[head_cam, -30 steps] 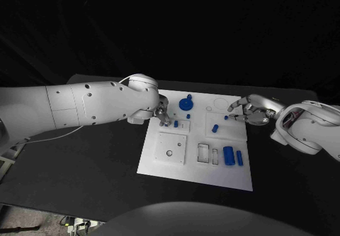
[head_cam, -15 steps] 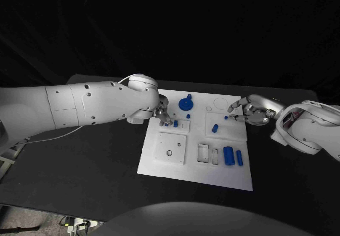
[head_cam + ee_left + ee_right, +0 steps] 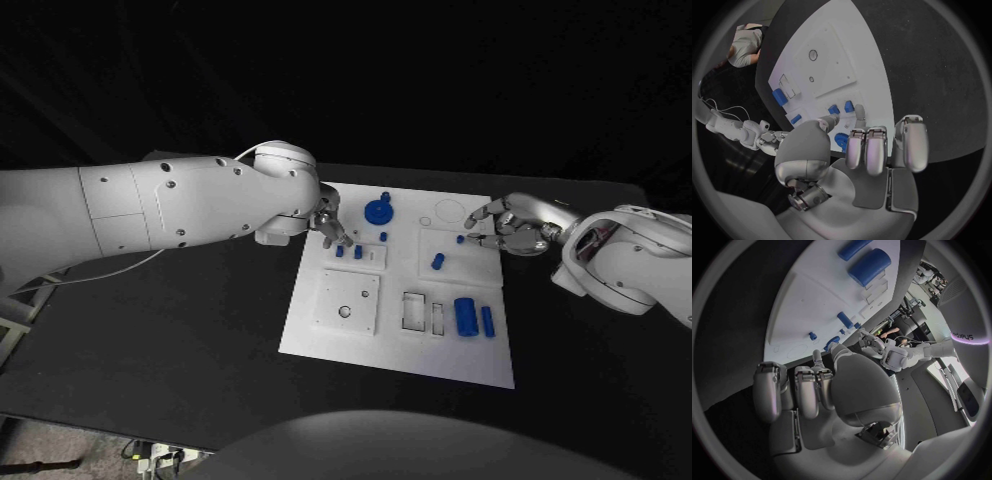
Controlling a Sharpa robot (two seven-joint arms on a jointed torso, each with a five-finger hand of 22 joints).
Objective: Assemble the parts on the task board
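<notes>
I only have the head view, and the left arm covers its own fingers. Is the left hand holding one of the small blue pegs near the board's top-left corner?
Observer: No. The left wrist view shows the left hand with nothing between its fingers. The two short blue pegs sit on the white task board just beyond its fingertips.
Operator: And the right hand? From here the tiny blue piece looks like it is at its fingertip.
Observer: The right wrist view shows the right hand holding nothing. The tiny blue piece lies on the board with a gap between it and the nearest fingertip.
</notes>
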